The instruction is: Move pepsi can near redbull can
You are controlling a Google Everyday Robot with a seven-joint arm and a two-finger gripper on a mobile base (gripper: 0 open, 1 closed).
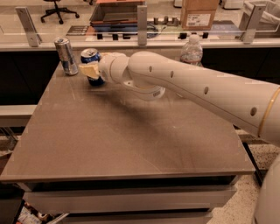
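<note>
The pepsi can (89,57) is dark blue with a silver top and stands at the far left of the brown table (131,131). My gripper (91,70) is at the can, with a cream finger (89,70) across its front, shut on it. The redbull can (66,55), slim and silver-blue, stands upright just left of the pepsi can, a small gap between them. My white arm (197,87) reaches in from the right.
A clear plastic water bottle (191,50) stands at the table's far edge behind my arm. Beyond the table runs a counter with glass panels, metal posts (141,19) and a cardboard box (199,13).
</note>
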